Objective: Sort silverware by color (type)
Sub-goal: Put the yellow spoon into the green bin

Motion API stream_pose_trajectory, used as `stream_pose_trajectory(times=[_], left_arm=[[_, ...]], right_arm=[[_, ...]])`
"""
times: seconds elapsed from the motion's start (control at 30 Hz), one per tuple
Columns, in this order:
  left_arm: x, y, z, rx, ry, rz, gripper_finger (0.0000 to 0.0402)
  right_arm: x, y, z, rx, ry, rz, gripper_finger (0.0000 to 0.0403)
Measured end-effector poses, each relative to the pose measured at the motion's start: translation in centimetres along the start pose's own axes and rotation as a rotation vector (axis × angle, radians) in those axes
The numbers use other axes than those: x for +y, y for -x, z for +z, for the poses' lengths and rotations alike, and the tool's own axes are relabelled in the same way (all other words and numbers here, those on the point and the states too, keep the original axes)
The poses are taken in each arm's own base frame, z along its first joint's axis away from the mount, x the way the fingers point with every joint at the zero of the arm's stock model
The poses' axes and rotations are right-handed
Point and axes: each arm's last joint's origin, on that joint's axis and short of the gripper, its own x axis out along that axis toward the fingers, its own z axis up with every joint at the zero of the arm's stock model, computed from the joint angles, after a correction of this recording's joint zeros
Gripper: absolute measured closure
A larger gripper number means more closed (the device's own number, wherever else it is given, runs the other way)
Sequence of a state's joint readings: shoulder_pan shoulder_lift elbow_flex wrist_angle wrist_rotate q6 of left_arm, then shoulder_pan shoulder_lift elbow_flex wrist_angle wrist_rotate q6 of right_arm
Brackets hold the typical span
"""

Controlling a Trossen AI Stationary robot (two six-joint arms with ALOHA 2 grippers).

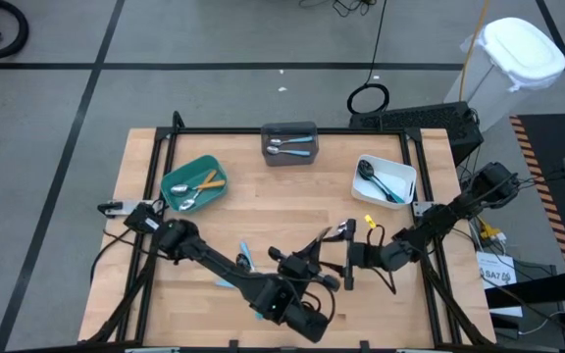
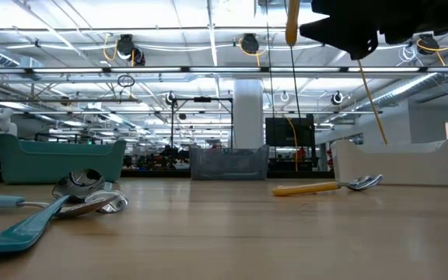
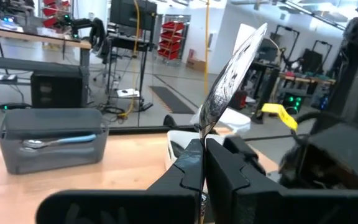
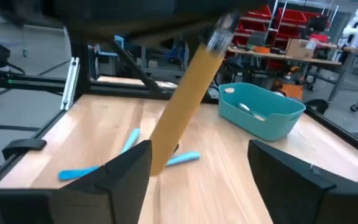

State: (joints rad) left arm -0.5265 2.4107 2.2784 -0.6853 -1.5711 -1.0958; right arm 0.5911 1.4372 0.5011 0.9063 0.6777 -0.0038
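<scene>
My left gripper [image 3: 202, 144] is shut on a spoon with a silver head [image 3: 232, 74] and an orange handle [image 4: 182, 106], held above the table's middle [image 1: 341, 233]. My right gripper [image 4: 199, 149] is open, with a finger on either side of that handle. On the table lie a yellow-handled spoon [image 2: 309, 187], blue-handled pieces [image 1: 243, 259] and silver spoon heads [image 2: 84, 190]. The teal bin [image 1: 194, 184] holds orange-handled pieces. The grey bin [image 1: 289, 144] holds blue-handled ones, and the white bin [image 1: 385, 179] black ones. My left gripper pinches the spoon's neck [image 3: 202, 132], just below the bowl, between its two fingers. The head sticks out past the fingertips and slants upward. The handle [image 2: 292, 23] hangs down on the other side, clear of the table. My right gripper's one finger [image 4: 135, 165] stands close against the handle's lower end; whether they touch I cannot tell.
A black frame [image 1: 165, 167] runs round the wooden table. The bins stand along the far side, at the left, middle and right. Bare wood lies at the near left [image 1: 165, 304] and the near right [image 1: 410, 314].
</scene>
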Motion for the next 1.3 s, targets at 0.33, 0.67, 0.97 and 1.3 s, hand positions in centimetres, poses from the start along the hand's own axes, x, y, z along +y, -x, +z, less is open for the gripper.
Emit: stream_pose_trajectory(times=[0.33, 0.67, 0.97, 1.3], left_arm=[[0.1, -1.6, 0.2, -0.009, -0.053, 0.030, 0.0392], [-0.2, -1.5, 0.4, -0.008, -0.066, 0.028, 0.0392], [-0.9, -0.4, 0.6, 0.026, -0.113, -0.016, 0.0392], [-2.1, 0.2, 1.0, 0.135, -0.145, -0.160, 0.0392]], right_arm=[[-1.0, -0.8, 0.0, 0.006, 0.014, 0.037, 0.0153], [-1.7, -1.5, -0.2, 0.015, 0.056, 0.184, 0.0178], [-1.6, -1.5, 0.0, 0.000, 0.081, 0.254, 0.0186], [-1.0, -1.3, 0.3, -0.049, 0.108, 0.474, 0.0186]])
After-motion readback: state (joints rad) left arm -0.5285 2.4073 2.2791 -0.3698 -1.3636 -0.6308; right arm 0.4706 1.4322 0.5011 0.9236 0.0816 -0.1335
